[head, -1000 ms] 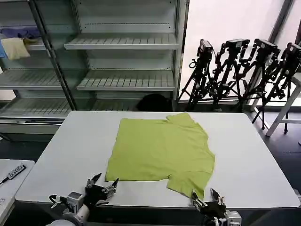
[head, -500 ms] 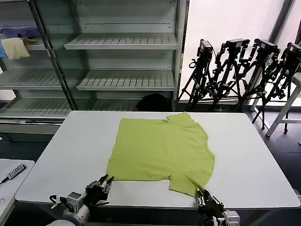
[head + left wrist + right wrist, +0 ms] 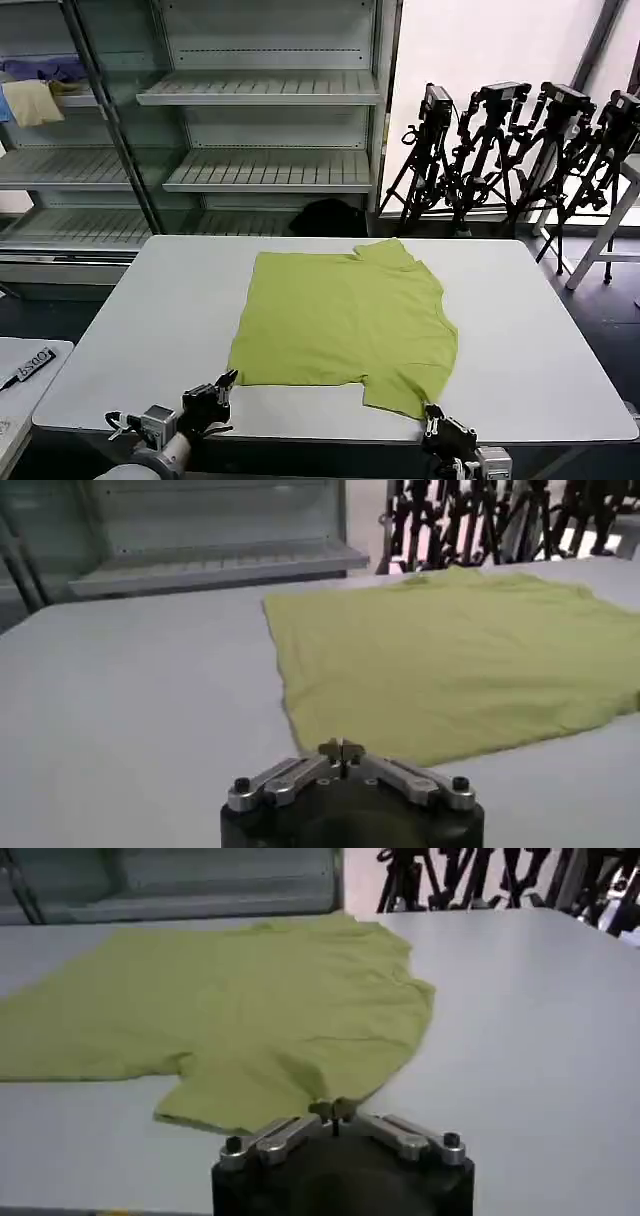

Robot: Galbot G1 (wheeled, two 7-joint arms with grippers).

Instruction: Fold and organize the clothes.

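The lime yellow-green T-shirt (image 3: pixel 345 318) lies flat in the middle of the white table (image 3: pixel 150 330), plain side up, with its hem along the left side and a sleeve reaching toward the near right. My left gripper (image 3: pixel 226 381) is at the hem's near left corner (image 3: pixel 310 742), and its fingers meet on the fabric edge (image 3: pixel 341 748). At the near sleeve's tip sits my right gripper (image 3: pixel 431 412), its fingers pinched together on the cloth (image 3: pixel 335 1110), where a small ridge of fabric (image 3: pixel 310 1080) rises.
Metal shelving (image 3: pixel 260 130) stands behind the table, with a pale yellow cloth (image 3: pixel 32 100) and a blue-purple cloth (image 3: pixel 45 68) on its upper left shelf. Black tripods (image 3: pixel 510 150) crowd the back right. A white stool (image 3: pixel 612 235) is at the right, and a low side surface (image 3: pixel 25 375) at the left.
Both grippers were open a second ago, already at the shirt. They have stayed at its near edge and shut there. The shirt has hardly shifted.
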